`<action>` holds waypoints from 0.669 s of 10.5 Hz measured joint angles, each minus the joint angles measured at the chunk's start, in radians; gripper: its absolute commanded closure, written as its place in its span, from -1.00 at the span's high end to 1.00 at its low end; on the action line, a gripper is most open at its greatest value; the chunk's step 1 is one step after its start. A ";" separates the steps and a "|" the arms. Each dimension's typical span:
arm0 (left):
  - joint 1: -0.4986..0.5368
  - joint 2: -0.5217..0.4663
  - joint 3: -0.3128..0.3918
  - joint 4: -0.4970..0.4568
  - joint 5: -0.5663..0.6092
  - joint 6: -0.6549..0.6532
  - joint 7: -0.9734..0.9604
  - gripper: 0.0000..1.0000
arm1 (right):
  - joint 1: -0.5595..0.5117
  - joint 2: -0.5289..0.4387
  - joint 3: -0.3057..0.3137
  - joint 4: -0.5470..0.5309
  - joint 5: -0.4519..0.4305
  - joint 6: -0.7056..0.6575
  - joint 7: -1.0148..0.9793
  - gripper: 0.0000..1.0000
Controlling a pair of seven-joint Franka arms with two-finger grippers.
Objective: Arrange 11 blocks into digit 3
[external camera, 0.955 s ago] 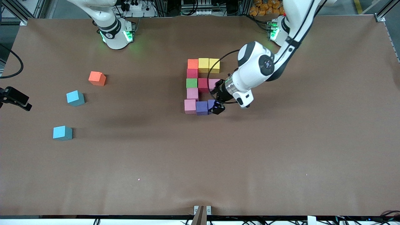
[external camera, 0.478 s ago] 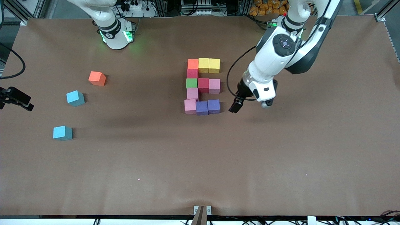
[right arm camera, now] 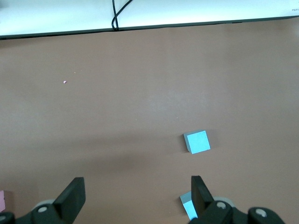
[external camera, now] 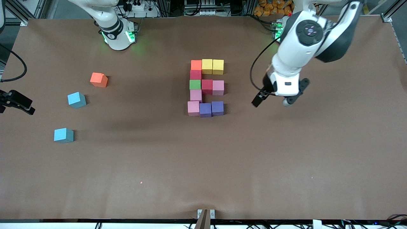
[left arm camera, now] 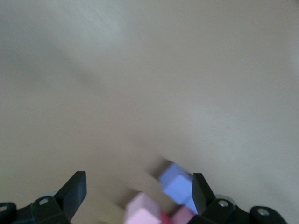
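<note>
Eleven blocks lie joined in an E-like digit 3 at mid-table. Its top bar is orange and two yellow. The column runs red, green, pink. A red and a pink block form the middle bar; one pink and two purple the bar closest to the camera. My left gripper hangs open and empty over bare table beside the figure, toward the left arm's end. A purple block and pink ones show blurred in the left wrist view. My right gripper is open and empty, high above the table.
A loose orange cube and two light-blue cubes lie toward the right arm's end; the light-blue ones also show in the right wrist view. A black piece juts in at that table edge.
My left gripper has drawn away from the end purple block, rising and swinging toward the left arm's end. The purple block stays in the figure. The right arm waits.
</note>
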 measured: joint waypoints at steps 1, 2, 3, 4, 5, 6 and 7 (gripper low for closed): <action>0.008 -0.015 0.044 0.051 0.001 -0.111 0.161 1.00 | 0.000 0.000 0.000 0.000 0.000 0.000 0.000 1.00; 0.016 -0.032 0.078 0.089 0.001 -0.177 0.288 1.00 | 0.000 0.000 0.000 0.000 0.000 0.000 0.000 1.00; 0.021 -0.054 0.108 0.108 0.001 -0.205 0.380 1.00 | 0.000 0.000 0.001 0.000 0.000 0.001 0.000 1.00; 0.024 -0.078 0.136 0.116 0.001 -0.223 0.449 1.00 | 0.001 0.000 0.001 0.000 0.000 0.001 0.000 1.00; 0.026 -0.098 0.160 0.127 0.001 -0.254 0.503 1.00 | 0.001 0.000 0.000 0.000 0.000 0.001 0.000 1.00; 0.033 -0.109 0.178 0.153 0.002 -0.303 0.544 1.00 | 0.000 0.000 0.000 0.000 0.000 0.001 0.000 1.00; 0.059 -0.111 0.185 0.186 0.002 -0.350 0.590 1.00 | 0.000 0.000 0.000 0.000 0.000 0.001 0.000 1.00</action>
